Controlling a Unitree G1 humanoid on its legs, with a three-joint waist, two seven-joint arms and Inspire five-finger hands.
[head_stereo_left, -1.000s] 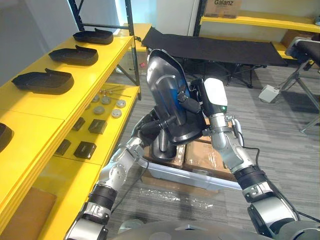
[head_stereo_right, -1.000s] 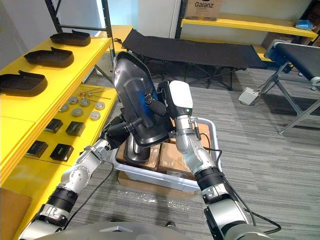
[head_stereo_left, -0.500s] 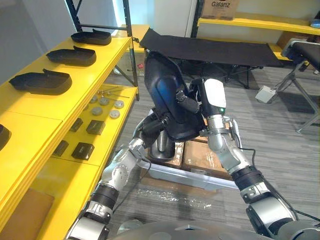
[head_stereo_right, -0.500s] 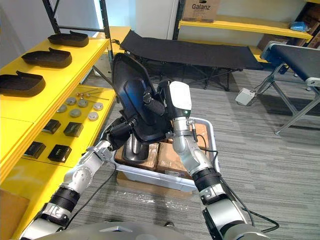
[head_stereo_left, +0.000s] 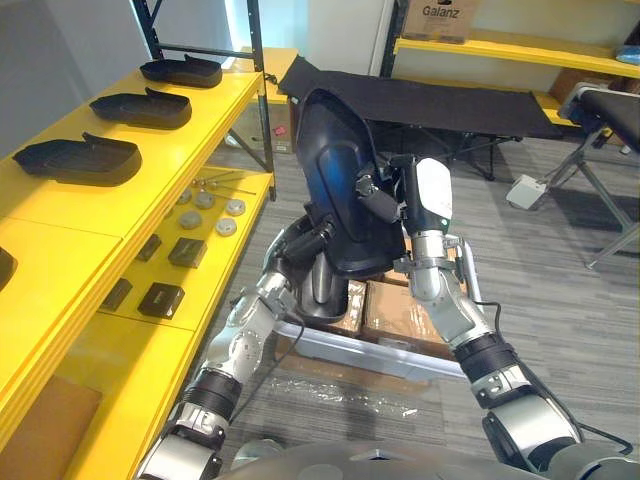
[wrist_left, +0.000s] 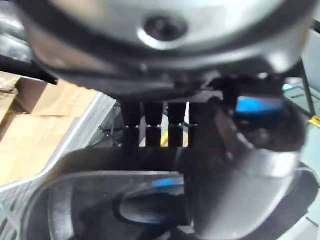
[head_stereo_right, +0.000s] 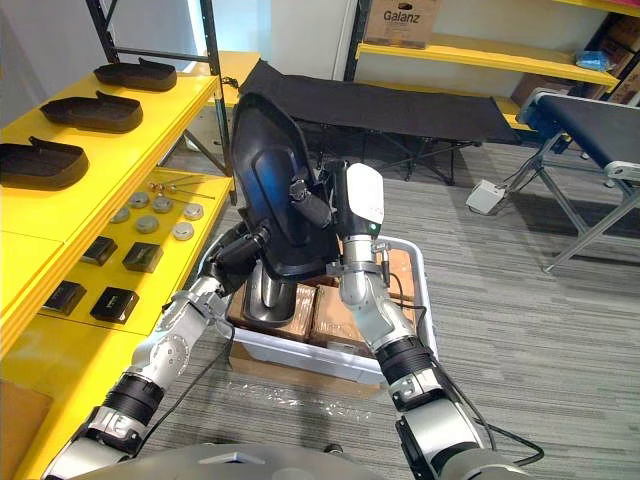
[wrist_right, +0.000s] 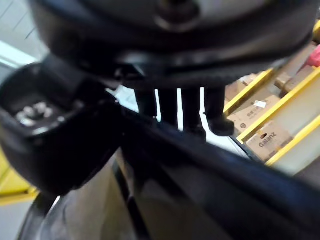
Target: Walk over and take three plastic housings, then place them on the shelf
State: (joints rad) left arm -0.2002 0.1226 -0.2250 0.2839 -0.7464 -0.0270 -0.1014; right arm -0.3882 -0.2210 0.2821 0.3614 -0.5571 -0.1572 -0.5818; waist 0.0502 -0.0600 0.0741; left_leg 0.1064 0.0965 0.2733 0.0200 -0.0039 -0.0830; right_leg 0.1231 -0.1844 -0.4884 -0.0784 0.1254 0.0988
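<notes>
grey striped carpet covers the floor, and a long yellow shelf stands along the robot's left. a large dark plastic housing is up in the air in front of the robot. it stands nearly upright with its glossy hollow side toward the head camera, and both hands are on it. the right hand is at the housing's right edge, fingers curled over the rim onto the inner face and clamped on it. the right wrist view shows them hooked over the dark rim. the left hand grips the lower left edge from below, with fingers and thumb closed round it.

just below the held housing a grey bin sits on the floor. it holds brown cardboard boxes and, at its left end, a second housing lying on top of them. a clear plastic sheet lies on the carpet by the bin's near side.

on the shelf's top level four more housings lie flat in a row, well apart from one another. the lower level carries round metal discs and small black blocks.

farther back stand a black folding cot and another yellow rack with a carton. a small white box lies on the carpet at the right.
</notes>
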